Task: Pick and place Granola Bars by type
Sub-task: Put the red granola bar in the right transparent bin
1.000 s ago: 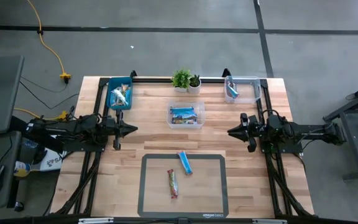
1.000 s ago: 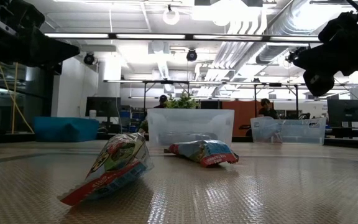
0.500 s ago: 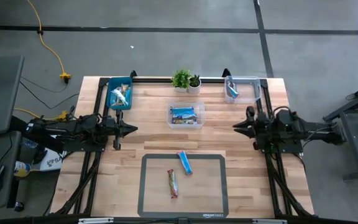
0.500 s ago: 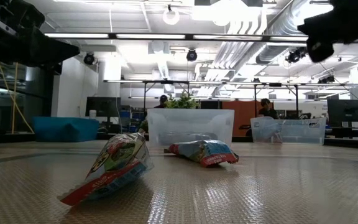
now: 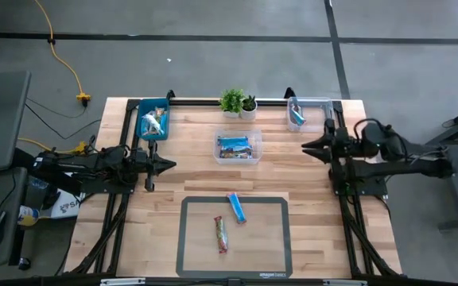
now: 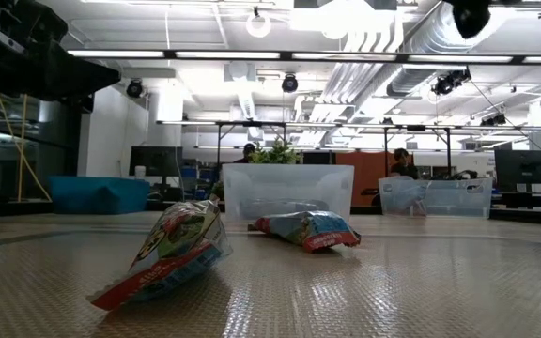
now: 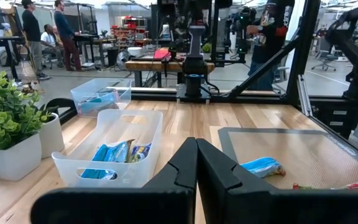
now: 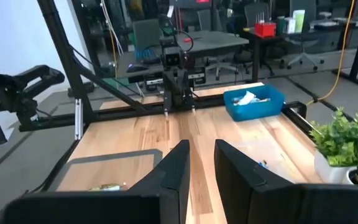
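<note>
Seen from above, a pale wooden table (image 5: 197, 191) fills the middle of the frame, with grey floor around it. At the left edge of the table, at mid-height in the frame, the left gripper (image 5: 169, 164) points toward the centre with its fingers pressed fully together, holding nothing. Above it, at the upper left of the table, sits a blue bin (image 5: 153, 120) with wrapped bars inside.

Moving right, two small potted plants (image 5: 237, 102) stand at the top centre. Just below them is a clear bin (image 5: 238, 148) holding several light blue bars. Lower down, a dark-edged grey mat (image 5: 269, 238) lies at the bottom centre of the table. Two Granola Bars rest on it, apart from each other: a red and multicoloured bar (image 5: 221, 234) toward the mat's left, and a light blue bar (image 5: 237, 207) near the mat's upper edge.

Further right, a second clear bin (image 5: 308, 114) sits at the upper right of the table with a blue bar inside. Just below it, the right gripper (image 5: 307, 146) hovers at the table's right side, its fingers a narrow gap apart and empty.
</note>
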You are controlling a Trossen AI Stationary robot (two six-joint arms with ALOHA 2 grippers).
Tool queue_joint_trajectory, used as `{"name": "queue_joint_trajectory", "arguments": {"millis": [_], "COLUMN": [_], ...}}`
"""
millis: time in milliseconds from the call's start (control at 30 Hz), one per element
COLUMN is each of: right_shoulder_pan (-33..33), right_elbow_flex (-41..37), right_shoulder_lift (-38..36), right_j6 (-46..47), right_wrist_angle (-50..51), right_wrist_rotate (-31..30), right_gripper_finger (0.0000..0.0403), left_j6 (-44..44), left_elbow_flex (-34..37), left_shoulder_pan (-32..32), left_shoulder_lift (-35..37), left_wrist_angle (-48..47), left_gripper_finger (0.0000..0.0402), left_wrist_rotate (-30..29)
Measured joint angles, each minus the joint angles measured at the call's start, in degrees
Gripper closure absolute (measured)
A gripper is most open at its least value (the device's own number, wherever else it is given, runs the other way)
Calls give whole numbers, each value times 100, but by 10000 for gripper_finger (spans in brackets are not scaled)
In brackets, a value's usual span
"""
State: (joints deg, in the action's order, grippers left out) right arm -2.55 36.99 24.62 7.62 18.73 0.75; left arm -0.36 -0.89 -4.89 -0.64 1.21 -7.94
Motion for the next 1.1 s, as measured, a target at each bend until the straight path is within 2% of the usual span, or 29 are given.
{"name": "queue_joint_trajectory", "arguments": {"millis": [267,600,733,867,1100], "right_shoulder_pan": [4,17,150,443,858], "right_elbow_flex": [1315,2636,2890,2910,2910], "right_shoulder_lift": [1774,3913,4581,5144,6043], "right_j6": [201,1852,2103,2193,2828], "right_wrist_angle": [34,75,-138,-857,-2062], "right_wrist_rotate": [108,873,1137,1429,1435], "right_gripper_finger": [345,345,345,345,345], "left_j6": [0,0,0,0,0], "left_elbow_flex": [0,0,0,0,0], "left_shoulder_pan": [0,0,-1,0,0], "left_shoulder_lift": [0,0,0,0,0], "left_wrist_angle": [0,0,0,0,-1], "left_gripper_finger": [401,401,401,401,401], "left_wrist_rotate": [0,0,0,-2,-1]}}
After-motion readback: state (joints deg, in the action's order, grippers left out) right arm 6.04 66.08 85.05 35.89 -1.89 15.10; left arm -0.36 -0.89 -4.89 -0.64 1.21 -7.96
